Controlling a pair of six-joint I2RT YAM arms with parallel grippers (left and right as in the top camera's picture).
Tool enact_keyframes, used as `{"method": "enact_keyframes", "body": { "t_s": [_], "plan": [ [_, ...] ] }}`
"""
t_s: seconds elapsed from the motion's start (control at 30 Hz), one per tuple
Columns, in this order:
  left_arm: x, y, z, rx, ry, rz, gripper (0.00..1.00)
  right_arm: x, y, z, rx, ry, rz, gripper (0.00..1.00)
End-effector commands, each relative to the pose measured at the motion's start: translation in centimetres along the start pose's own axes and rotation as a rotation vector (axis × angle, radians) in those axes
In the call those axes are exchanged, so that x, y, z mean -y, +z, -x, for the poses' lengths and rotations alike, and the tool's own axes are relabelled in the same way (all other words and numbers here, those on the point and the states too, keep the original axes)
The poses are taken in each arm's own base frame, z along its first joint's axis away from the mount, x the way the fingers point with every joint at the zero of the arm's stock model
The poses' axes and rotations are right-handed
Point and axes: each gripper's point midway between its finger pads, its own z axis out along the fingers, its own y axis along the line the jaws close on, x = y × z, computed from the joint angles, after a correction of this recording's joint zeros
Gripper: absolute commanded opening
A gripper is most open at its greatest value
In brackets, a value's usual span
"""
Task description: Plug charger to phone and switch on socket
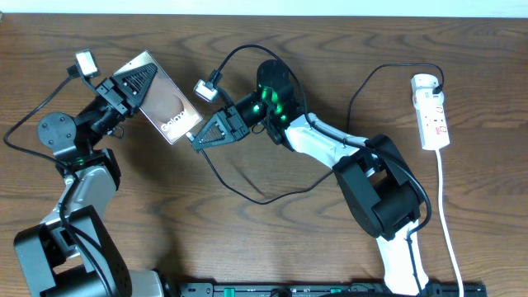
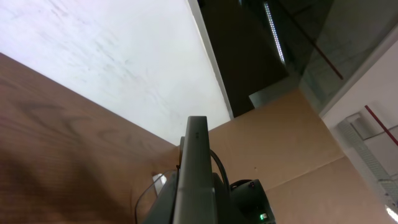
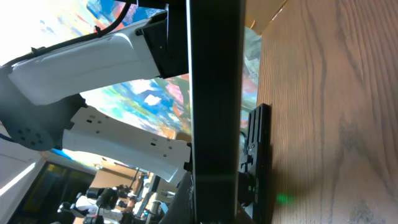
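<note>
**Phone held aloft, plug tip at its edge**

The left gripper (image 1: 130, 84) is clamped on the phone (image 1: 173, 111), holding it tilted above the surface (image 1: 247, 247) with the "Galaxy" screen facing up. At the phone's lower edge, the right gripper (image 1: 198, 138) has its fingers pressed together on the tip of the charger (image 1: 262, 200), whose black cable loops across the wood. Far right lies the socket (image 1: 431, 111) — its white cord (image 1: 446, 216) trails towards the near edge.

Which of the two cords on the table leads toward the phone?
The thin black charger, looping to the right hand beside the phone; the thicker white cord runs from the socket toward the front edge.
</note>
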Motion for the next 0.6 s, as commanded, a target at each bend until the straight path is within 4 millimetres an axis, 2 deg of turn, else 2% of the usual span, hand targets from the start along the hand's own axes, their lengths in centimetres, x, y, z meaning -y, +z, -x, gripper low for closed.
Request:
{"method": "enact_keyframes", "body": {
  "t_s": [0.0,0.23,0.57],
  "plan": [
    [1.4,0.8,-2.3,-0.124,0.019,-0.040,0.07,0.0,-1.9,3.8,0.185,-0.035,-0.074,0.01],
    [1.4,0.9,-2.2,-0.114,0.016,-0.039,0.07,0.4,-2.9,5.0,0.257,-0.028,-0.102,0.01],
    [1.4,0.9,-2.0,-0.105,0.015,-0.038,0.07,0.4,-2.8,4.9,0.254,-0.027,-0.101,0.01]
  ]
}}
